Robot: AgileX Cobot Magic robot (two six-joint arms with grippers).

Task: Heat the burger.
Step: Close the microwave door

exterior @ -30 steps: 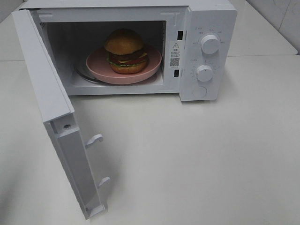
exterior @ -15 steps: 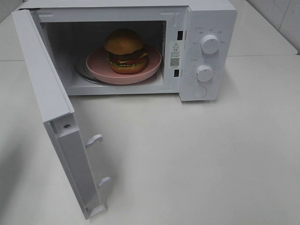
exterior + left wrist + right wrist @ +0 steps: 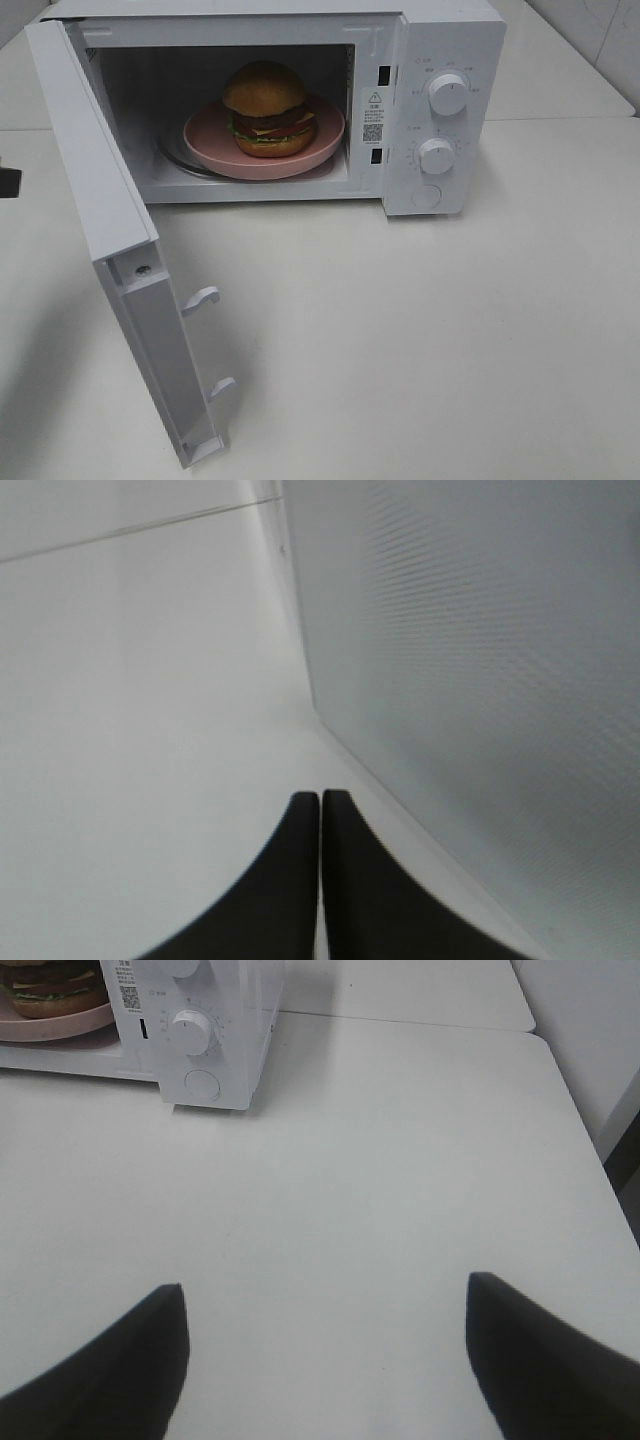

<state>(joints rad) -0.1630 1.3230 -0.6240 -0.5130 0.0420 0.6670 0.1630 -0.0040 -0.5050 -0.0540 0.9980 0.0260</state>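
The left gripper (image 3: 320,800) has its two dark fingers pressed together with nothing between them. It stands low over the white tabletop (image 3: 130,730), just beside the outer face of the white microwave door (image 3: 480,680). Whether it already touches that face cannot be told. The right gripper (image 3: 325,1285) has its fingers wide apart and holds nothing. It hangs over bare tabletop, well apart from the white box-shaped microwave oven (image 3: 440,40).

The door stands wide open, so the step in hand is probably to push it shut. Several things could go wrong. The door face is smooth, so the closed fingers may slide along it instead of turning it. A push that is too strong may move the whole oven on the tabletop, or slam the door so that the two white latch hooks (image 3: 203,297) do not catch. If the door is not fully latched, turning the two round white knobs (image 3: 448,94) will probably start nothing.

Inside the oven cavity lies a round pink plate (image 3: 205,140), its front rim near the opening. The round burger (image 3: 266,108), with golden-brown bun, dark patty, yellow cheese and green lettuce, sits upright on this plate. If the plate reaches past the opening, the door could strike it.
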